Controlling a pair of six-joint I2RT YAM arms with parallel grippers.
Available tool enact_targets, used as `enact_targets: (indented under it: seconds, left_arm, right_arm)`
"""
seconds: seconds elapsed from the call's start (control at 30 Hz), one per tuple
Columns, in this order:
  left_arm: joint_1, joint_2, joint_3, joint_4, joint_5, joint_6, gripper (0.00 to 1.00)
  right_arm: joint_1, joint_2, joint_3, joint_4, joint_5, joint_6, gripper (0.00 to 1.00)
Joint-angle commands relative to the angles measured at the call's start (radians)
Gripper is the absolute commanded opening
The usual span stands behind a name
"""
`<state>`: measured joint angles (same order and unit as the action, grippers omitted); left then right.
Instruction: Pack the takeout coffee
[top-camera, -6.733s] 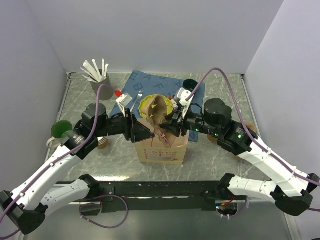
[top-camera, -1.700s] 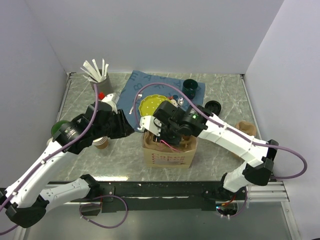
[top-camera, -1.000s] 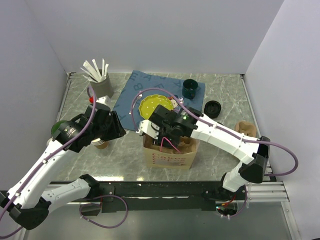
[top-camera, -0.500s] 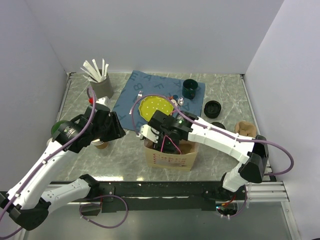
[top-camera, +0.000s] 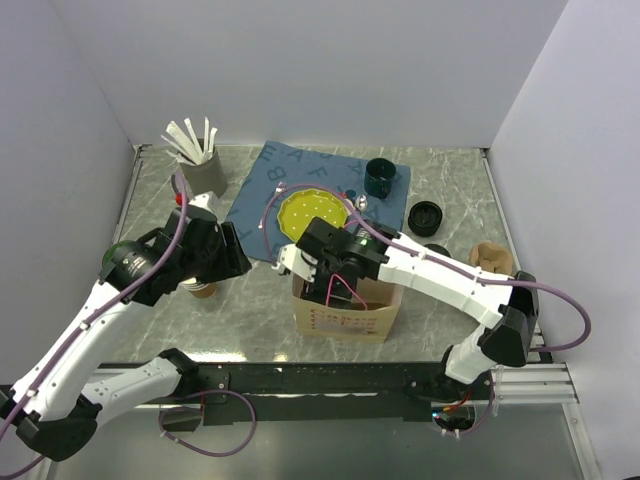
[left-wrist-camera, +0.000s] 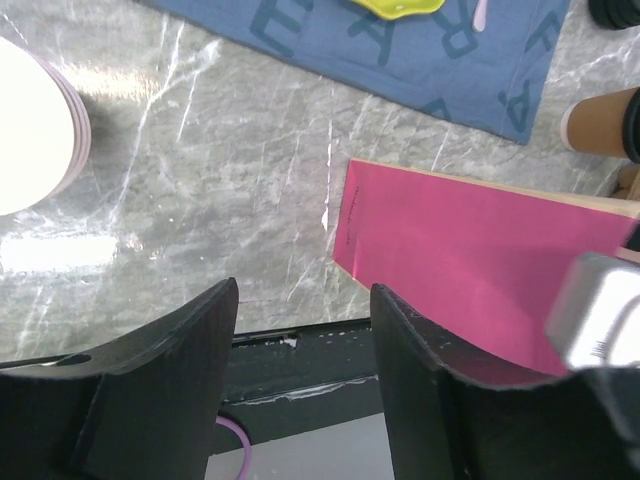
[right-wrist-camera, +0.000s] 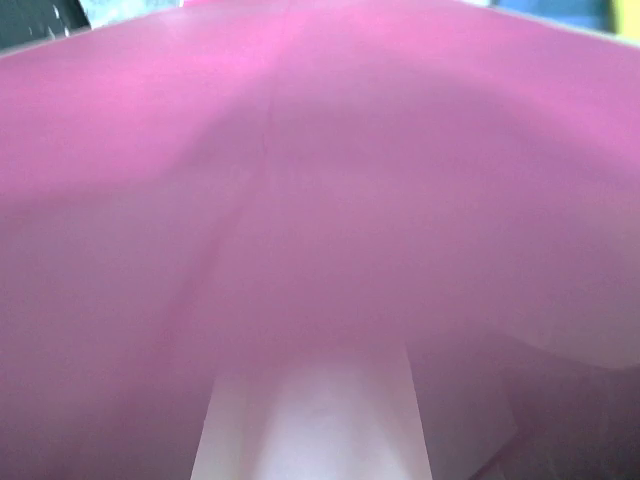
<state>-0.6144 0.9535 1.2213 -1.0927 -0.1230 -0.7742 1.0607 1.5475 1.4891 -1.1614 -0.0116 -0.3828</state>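
Note:
The takeout coffee (top-camera: 437, 252), a tan-brown cup (left-wrist-camera: 600, 120) with a dark lid, stands right of the paper bag (top-camera: 345, 318), partly hidden under my right arm. The bag stands upright with its mouth open, and shows as a pink panel (left-wrist-camera: 470, 270) in the left wrist view. My right gripper (top-camera: 335, 290) reaches down into the bag. Its fingers are hidden, and the right wrist view shows only pink bag wall. My left gripper (left-wrist-camera: 300, 390) hangs open and empty left of the bag (top-camera: 230, 263), above the table's near edge.
Stacked beige cups (top-camera: 203, 290) sit under my left arm. On the blue cloth (top-camera: 300, 165) are a yellow plate (top-camera: 312, 212) and a dark green mug (top-camera: 378, 178). A black round lid (top-camera: 425, 215), a crumpled brown piece (top-camera: 487, 257) and a grey utensil holder (top-camera: 203, 170) stand around.
My right gripper has gone deeper into the bag, whose mouth now stands wider. The bag has slid slightly right and nearer. My left arm has drawn back from the bag.

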Motion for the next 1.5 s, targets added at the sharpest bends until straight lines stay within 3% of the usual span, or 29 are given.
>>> enact_targets:
  seconds: [0.0, 0.2, 0.4, 0.8, 0.93, 0.97, 1.0, 1.13, 1.27, 1.37, 1.47]
  left_arm:
    - [0.005, 0.007, 0.092, -0.032, -0.021, 0.041, 0.63]
    - [0.005, 0.030, 0.164, -0.047, 0.015, 0.044, 0.69]
    - [0.005, 0.054, 0.204, -0.006, 0.113, 0.088, 0.69]
    - [0.005, 0.068, 0.227, 0.188, 0.322, 0.141, 0.68]
    - [0.004, 0.083, 0.199, 0.241, 0.379, 0.138, 0.69]
    - [0.004, 0.085, 0.190, 0.255, 0.387, 0.141, 0.68]
    - [0.004, 0.088, 0.185, 0.276, 0.393, 0.147, 0.69]
    - [0.001, 0.125, 0.181, 0.313, 0.421, 0.173, 0.69]
    - [-0.013, 0.177, 0.175, 0.306, 0.418, 0.191, 0.68]
    - [-0.050, 0.197, 0.146, 0.338, 0.393, 0.193, 0.66]
    - [-0.100, 0.214, 0.126, 0.355, 0.352, 0.194, 0.65]
  right_arm:
    - [0.004, -0.067, 0.102, -0.009, 0.050, 0.034, 0.77]
    - [0.004, -0.099, 0.181, -0.012, 0.064, 0.062, 0.77]
    - [0.005, -0.104, 0.281, -0.058, 0.061, 0.117, 0.75]
    - [0.004, -0.144, 0.563, 0.089, 0.042, 0.350, 0.71]
    - [0.002, -0.199, 0.577, 0.146, 0.169, 0.540, 0.76]
    - [0.005, -0.216, 0.565, 0.161, 0.192, 0.567, 0.82]
    - [0.005, -0.237, 0.522, 0.184, 0.218, 0.588, 1.00]
    - [0.004, -0.410, 0.354, 0.331, 0.231, 0.570, 1.00]
    - [-0.004, -0.520, 0.261, 0.358, 0.373, 0.653, 1.00]
    - [-0.008, -0.553, 0.267, 0.274, 0.510, 0.686, 1.00]
    - [-0.016, -0.509, 0.373, 0.076, 0.639, 0.761, 1.00]
